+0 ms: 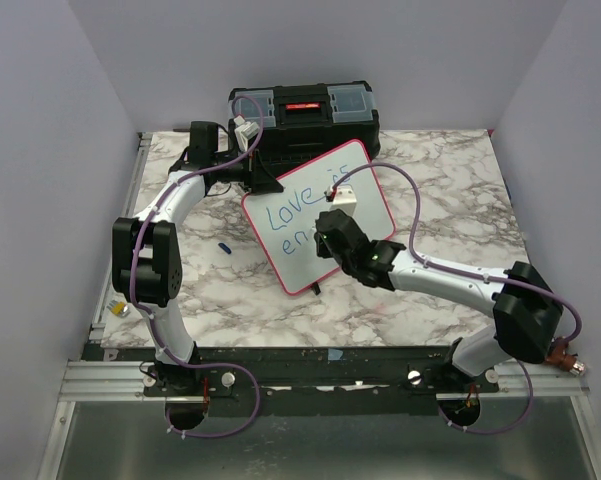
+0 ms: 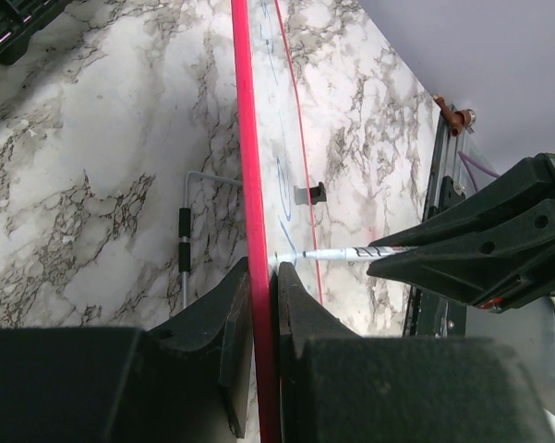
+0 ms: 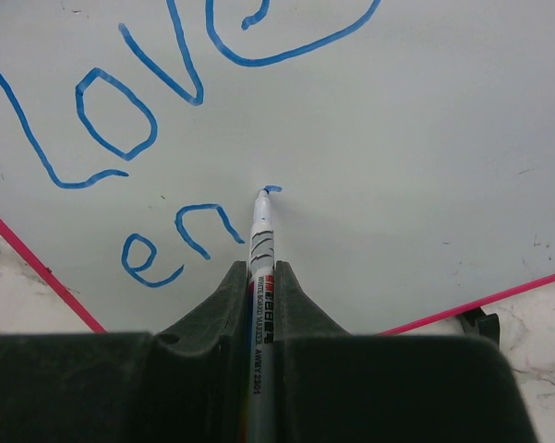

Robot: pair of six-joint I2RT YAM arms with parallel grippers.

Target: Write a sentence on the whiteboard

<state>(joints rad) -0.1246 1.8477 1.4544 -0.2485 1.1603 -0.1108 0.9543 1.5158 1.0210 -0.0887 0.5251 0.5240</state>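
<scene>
Your right gripper's fingers are standing narrow, pinching a white marker between them, and its barrel is running straight out toward 12 o'clock in the right wrist view. The blue tip is touching the whiteboard at the start of a short fresh stroke, which is curling off toward 1 o'clock from the tip. Just beside that, at 9 o'clock, the sentence is showing its lower line, "en", with "Love" slanting above it at 11 o'clock.

Your left gripper is also standing narrow, its two fingers clamping the board's thin pink-red frame between them. In the left wrist view you are looking along the frame edge-on, with a grey wire stand sitting behind the board at 9 o'clock and the marker coming in from 3 o'clock.

From the top camera, the board is sitting tilted near the middle of the marble table, with your left gripper holding it at its 10 o'clock corner. The writing there is reading "Love is" over "en". A black toolbox is standing just behind the board at 12 o'clock. A small dark-blue piece is lying on the marble at 9 o'clock, near the board but apart from it.
</scene>
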